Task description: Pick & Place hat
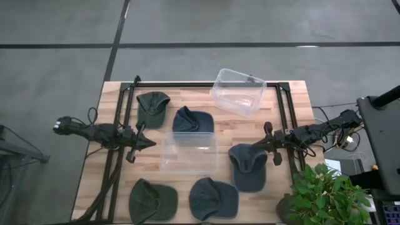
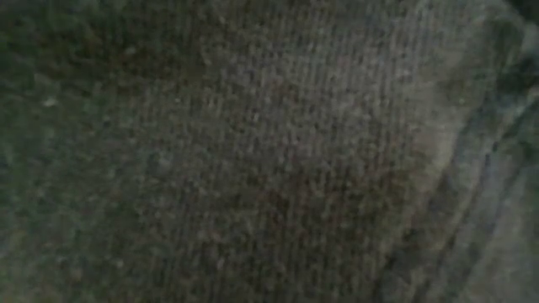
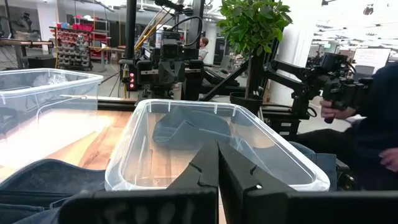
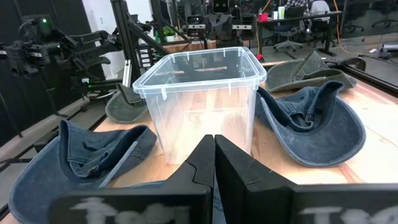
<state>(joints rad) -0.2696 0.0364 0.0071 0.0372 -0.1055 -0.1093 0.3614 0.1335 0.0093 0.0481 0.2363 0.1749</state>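
Five hats lie on the wooden table: a green one [image 1: 153,107] and a blue one [image 1: 192,120] toward the far side, a grey-blue one [image 1: 248,164] at right, and a green one [image 1: 152,200] and a blue one [image 1: 214,198] near the front edge. A clear bin [image 1: 189,153] stands in the middle. My left gripper [image 1: 147,142] is shut just left of the bin [image 3: 211,143], its fingers [image 3: 217,168] pointing at it. My right gripper [image 1: 265,142] is shut to the right of the bin [image 4: 199,93], beside the grey-blue hat. Dark cloth fills the low view.
A second clear bin [image 1: 237,92] sits tilted at the table's far edge. A black frame [image 1: 206,84] runs along the far side and both sides. A potted plant [image 1: 322,194] stands off the right front corner. A person [image 3: 379,124] shows beyond the table in the left wrist view.
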